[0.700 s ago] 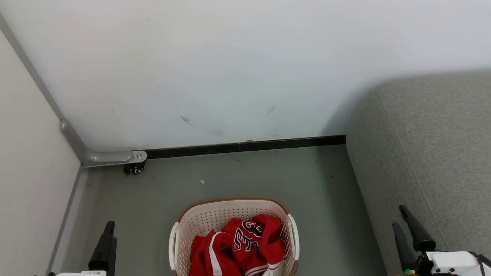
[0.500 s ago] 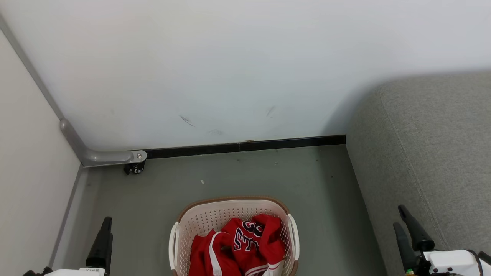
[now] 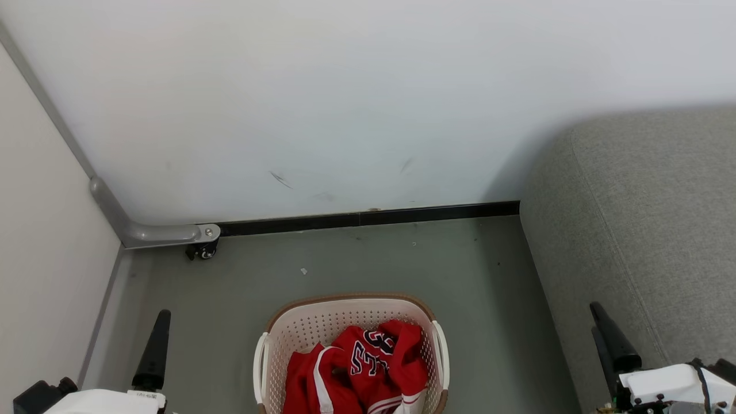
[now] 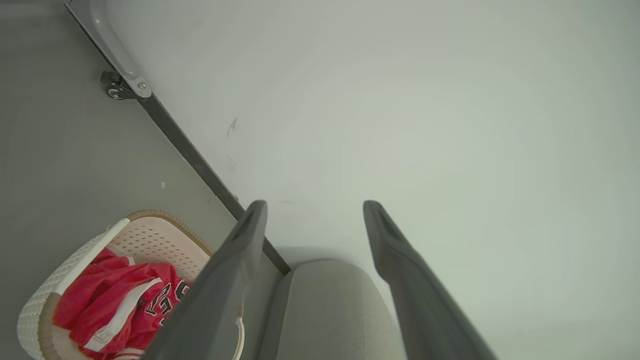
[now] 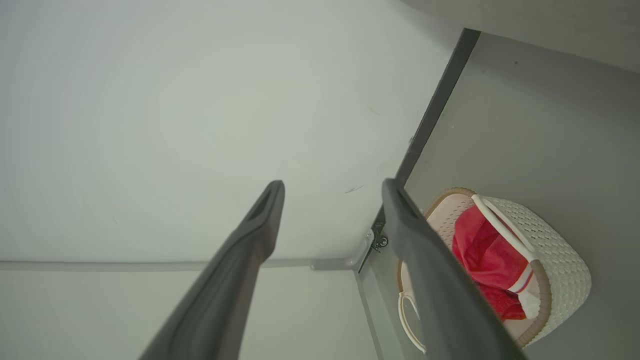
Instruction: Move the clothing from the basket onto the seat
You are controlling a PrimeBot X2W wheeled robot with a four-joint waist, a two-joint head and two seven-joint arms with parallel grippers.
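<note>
The cream perforated basket (image 3: pixel 322 329) with a brown rim stands on the grey floor at the bottom centre of the head view. The red clothing (image 3: pixel 368 368) with white trim lies bunched inside it, a numbered jersey on top. The grey woven seat (image 3: pixel 650 230) fills the right side. My left gripper (image 3: pixel 161 317) hangs open to the left of the basket, above the floor. My right gripper (image 3: pixel 598 319) is open over the seat's near edge. In the left wrist view the left gripper (image 4: pixel 315 205) holds nothing, with the basket (image 4: pixel 37 310), clothing (image 4: pixel 110 290) and seat (image 4: pixel 325 300) beyond. The right gripper (image 5: pixel 333 184) holds nothing too, near the basket (image 5: pixel 562 250) and clothing (image 5: pixel 487 255).
A white wall (image 3: pixel 345 103) with a black skirting strip (image 3: pixel 368 218) runs behind the basket. A pale panel (image 3: pixel 40 259) on a grey frame with a small caster (image 3: pixel 201 251) closes off the left. Bare grey floor (image 3: pixel 489 299) lies between basket and seat.
Both arms have shifted slightly: more of the left wrist's white body shows at the bottom left, and the right gripper has turned a little. Basket and clothing are unmoved.
</note>
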